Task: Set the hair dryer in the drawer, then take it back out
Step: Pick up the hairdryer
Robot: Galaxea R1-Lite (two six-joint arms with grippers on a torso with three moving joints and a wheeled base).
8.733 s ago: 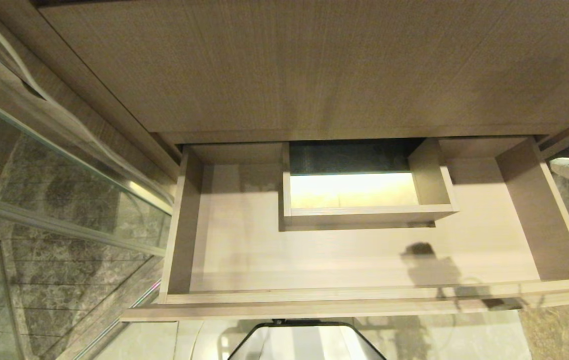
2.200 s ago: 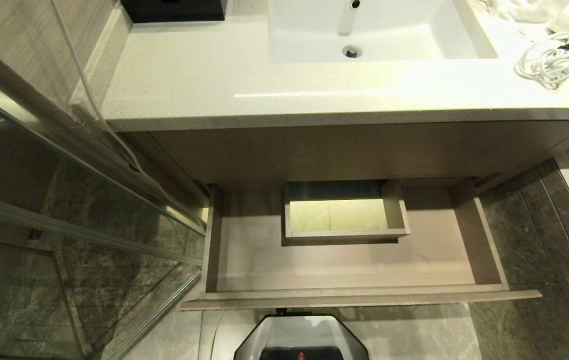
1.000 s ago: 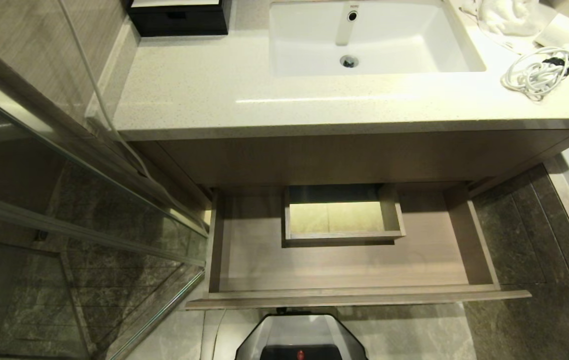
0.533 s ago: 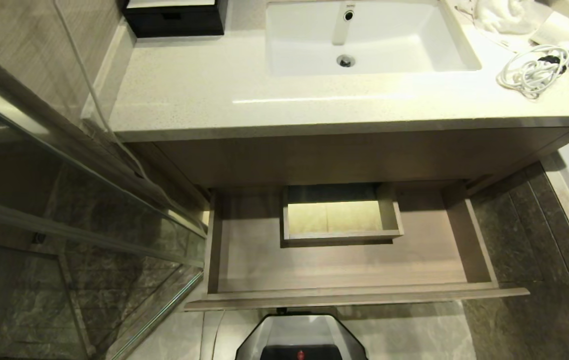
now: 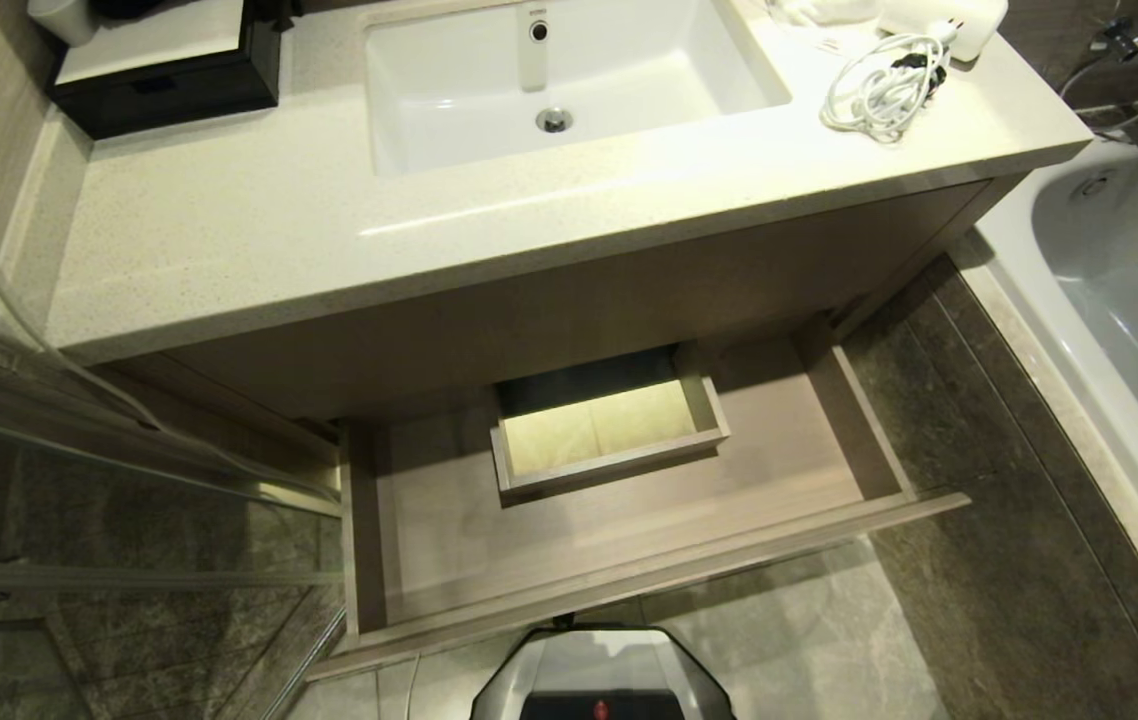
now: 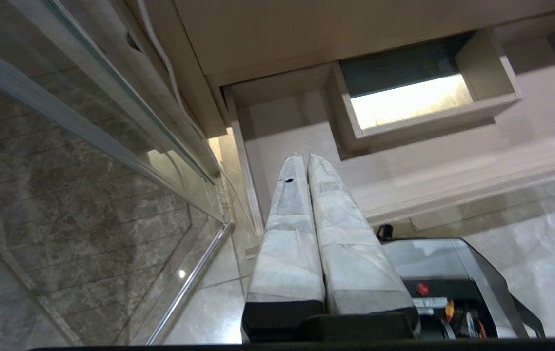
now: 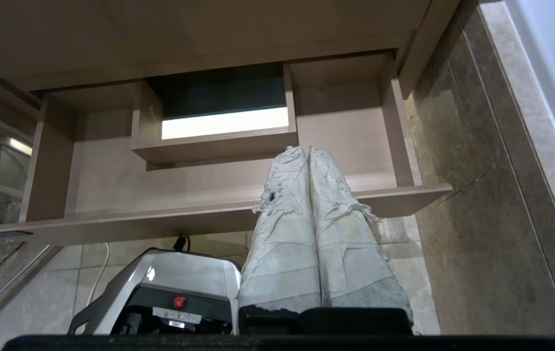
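The hair dryer [image 5: 969, 18] lies at the far right corner of the bench [image 5: 259, 230], only its white end showing at the edge of the head view, with its bundled cord [image 5: 884, 85] coiled just beside it and nearer the sink [image 5: 569, 75]. Below the bench's front edge the drawer [image 5: 629, 520] stands pulled out and bare, its floor wrapping in a U around a boxed cutout [image 5: 609, 435], so no step of the task is done yet. Neither arm shows in the head view; each wrist view shows its own tool low before the drawer: the left tool [image 6: 306, 158] and the right tool [image 7: 307, 151], both with their cloth-wrapped fingers pressed together and holding nothing. The risks from here look plain. The dryer sits well above and to the right of the drawer, close to the bench's right edge with the bathtub [image 5: 1119, 260] beyond it, so a clumsy approach could knock it or its cord over that side. A grip on the cord alone would probably let the coil unwind and the dryer swing or snag on the bench's edge. On the way down, a dryer set over the cutout instead of the drawer's floor could drop straight through.
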